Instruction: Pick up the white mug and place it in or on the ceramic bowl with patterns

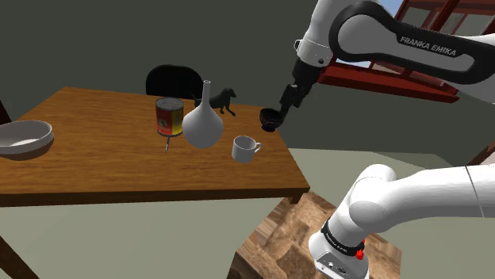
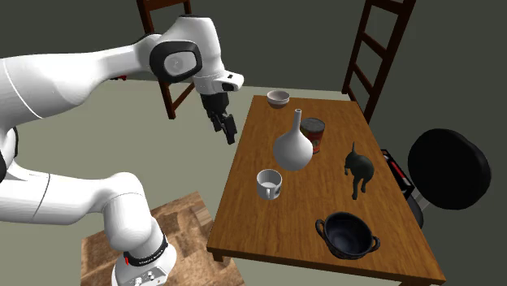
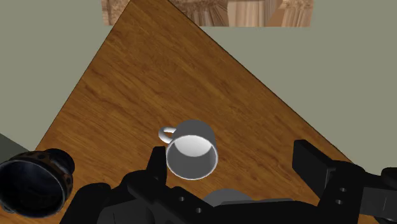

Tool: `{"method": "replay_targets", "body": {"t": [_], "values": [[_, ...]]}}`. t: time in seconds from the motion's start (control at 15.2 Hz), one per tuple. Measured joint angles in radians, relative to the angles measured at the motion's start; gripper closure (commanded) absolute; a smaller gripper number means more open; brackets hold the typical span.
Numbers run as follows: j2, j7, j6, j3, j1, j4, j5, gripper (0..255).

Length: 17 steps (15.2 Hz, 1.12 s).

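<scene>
Hovering over the table (image 1: 95, 170) edge, the gripper (image 3: 234, 162) is spread wide, grasping nothing. The white mug (image 1: 244, 148) stands upright on the table near it, well apart from the bowl (image 1: 24, 136) at the shoulder view's far left.

On the brown wooden table (image 1: 95, 170) there were seven things: one white mug with a handle (image 1: 245, 148), one pale round-bellied vase with a thin neck (image 1: 202, 123), one red and yellow can (image 1: 167, 117), one small thin stick-like object, one small black dog figure (image 1: 222, 101), one black two-handled pot (image 2: 348, 235) and one pale round bowl (image 1: 24, 138). Beside the table stood one black round-backed chair (image 2: 447, 171).
</scene>
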Motion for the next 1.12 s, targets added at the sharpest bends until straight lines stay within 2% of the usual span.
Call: {"method": "replay_targets", "body": {"t": [0.2,0.66,1.12], "values": [[0.018,0.007,0.039,0.003,-0.001,-0.025,0.002,0],[0.181,0.036,0.266,0.014,-0.013,-0.104,0.000,0],[0.402,0.077,0.483,0.031,-0.027,-0.115,-0.010,0]]}}
